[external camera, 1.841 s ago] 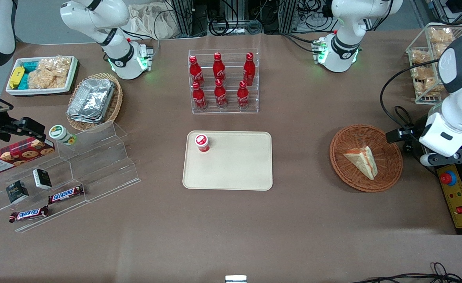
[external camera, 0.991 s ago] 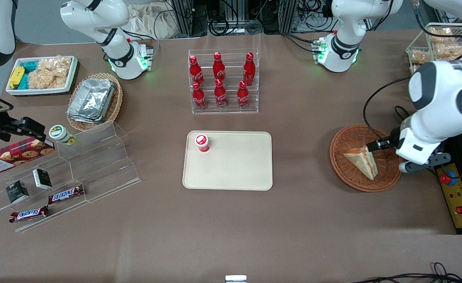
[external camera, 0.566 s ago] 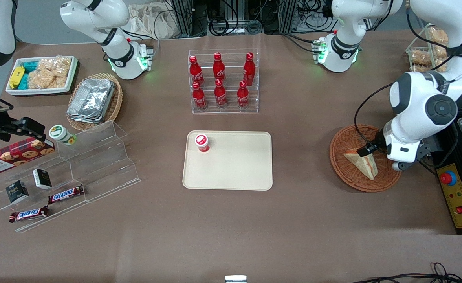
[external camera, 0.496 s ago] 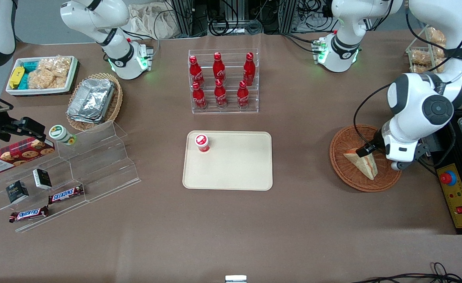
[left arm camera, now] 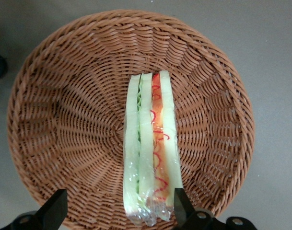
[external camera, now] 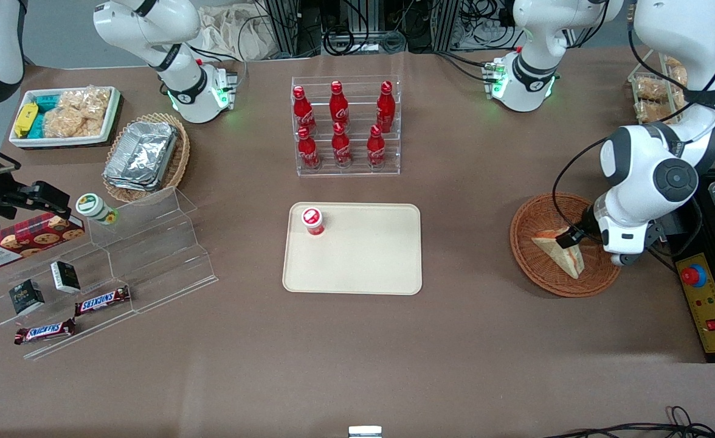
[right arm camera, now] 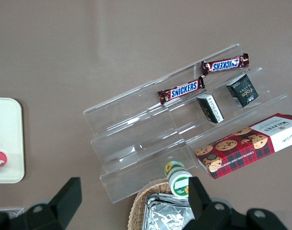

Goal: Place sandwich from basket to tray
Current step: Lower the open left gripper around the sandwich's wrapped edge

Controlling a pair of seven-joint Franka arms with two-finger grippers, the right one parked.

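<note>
Sandwich point(left arm camera: 153, 148) lying wrapped in the round wicker basket point(left arm camera: 64, 96), filling edge upward; gripper point(left arm camera: 118, 218) poised directly above it, jaws spread wide, one finger point(left arm camera: 53, 211) well clear of the wedge, the other point(left arm camera: 180, 207) close beside its wrap, nothing pinched. Tray point(external camera: 369, 267) well apart toward the tabletop point(external camera: 467, 340) middle, carrying one red-capped bottle point(external camera: 313, 221) near a corner. Likely faults: off-centre closure nudging or tipping the wedge, film slipping under pressure, soft bread crushed, basket dragged on the lift.
</note>
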